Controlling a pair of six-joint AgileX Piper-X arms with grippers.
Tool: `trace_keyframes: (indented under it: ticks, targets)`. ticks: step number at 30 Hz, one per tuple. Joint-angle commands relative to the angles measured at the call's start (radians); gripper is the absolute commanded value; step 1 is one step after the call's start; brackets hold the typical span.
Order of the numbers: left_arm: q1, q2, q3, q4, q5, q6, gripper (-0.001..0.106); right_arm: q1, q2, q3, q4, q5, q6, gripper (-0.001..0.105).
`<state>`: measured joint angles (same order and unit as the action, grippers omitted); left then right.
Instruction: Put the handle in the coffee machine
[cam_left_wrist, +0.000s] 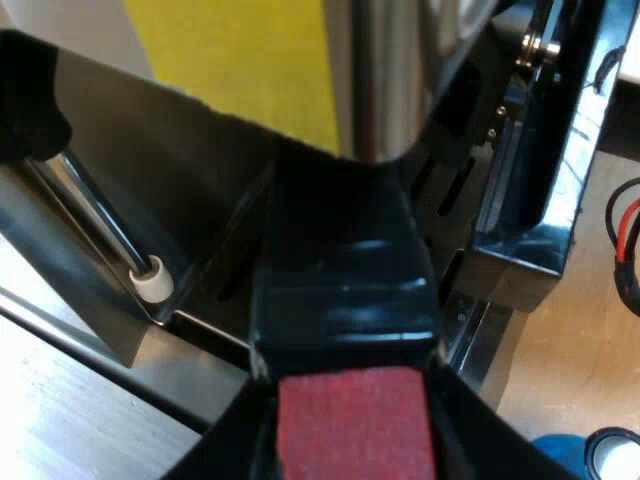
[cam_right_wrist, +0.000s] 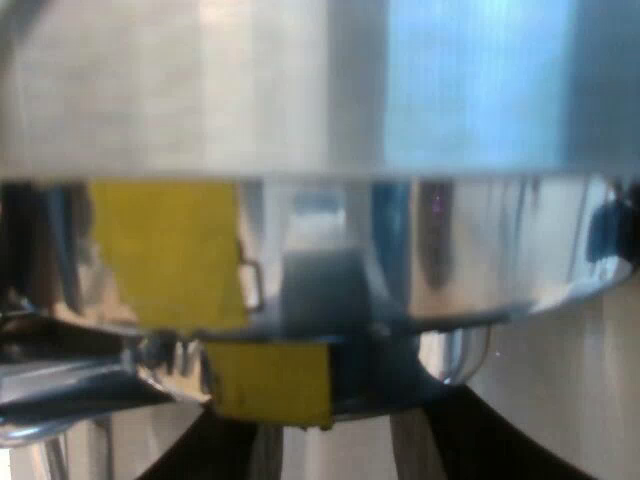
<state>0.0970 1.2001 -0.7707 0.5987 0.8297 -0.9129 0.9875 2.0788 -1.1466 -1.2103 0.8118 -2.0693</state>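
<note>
Wood tabletop (cam_left_wrist: 560, 340) beside machine (cam_left_wrist: 200, 200): left hand (cam_left_wrist: 355, 440) clamps handle (cam_left_wrist: 345, 290), right hand (cam_right_wrist: 340, 450) spread, empty.

The handle (cam_left_wrist: 345, 300) lies gripped between the left tool's (cam_left_wrist: 355, 435) fingers (cam_left_wrist: 225, 452) and runs toward twelve o'clock, in under the espresso machine's (cam_left_wrist: 390, 80) front. From the tool, a wand (cam_left_wrist: 150, 280) hangs at ten o'clock, and a tamper (cam_left_wrist: 560, 455) rests on the surface (cam_left_wrist: 570, 340) at four o'clock.

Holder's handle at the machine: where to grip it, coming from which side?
Grip the dark handle just ahead of its red end, coming from behind that end and squeezing its two sides: it points straight into the machine. My left hand sits there.
</note>
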Motion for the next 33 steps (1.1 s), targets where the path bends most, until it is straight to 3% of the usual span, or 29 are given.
trace_keyframes:
  ticks: [1, 12, 14, 20, 22, 33]
  targets:
    - [0.009, -0.028, -0.018, -0.028, 0.066, -0.003, 0.0, -0.005, -0.038, -0.019, -0.072, 0.028, 0.002, 0.029]
    - [0.009, -0.028, -0.018, -0.028, 0.066, -0.003, 0.004, -0.005, -0.038, -0.019, -0.069, 0.028, 0.002, 0.029]
    - [0.009, -0.028, -0.018, -0.028, 0.066, -0.003, 0.014, -0.005, -0.038, -0.019, -0.065, 0.028, 0.002, 0.029]
    - [0.009, -0.028, -0.018, -0.028, 0.06, -0.003, 0.08, -0.005, -0.038, -0.019, -0.065, 0.019, 0.002, 0.029]
    - [0.009, -0.028, -0.018, -0.028, 0.053, -0.003, 0.088, -0.005, -0.038, -0.019, -0.065, 0.019, 0.002, 0.029]
    - [0.009, -0.028, -0.018, -0.028, 0.027, -0.003, 0.09, -0.005, -0.038, -0.019, -0.065, 0.019, 0.003, 0.029]
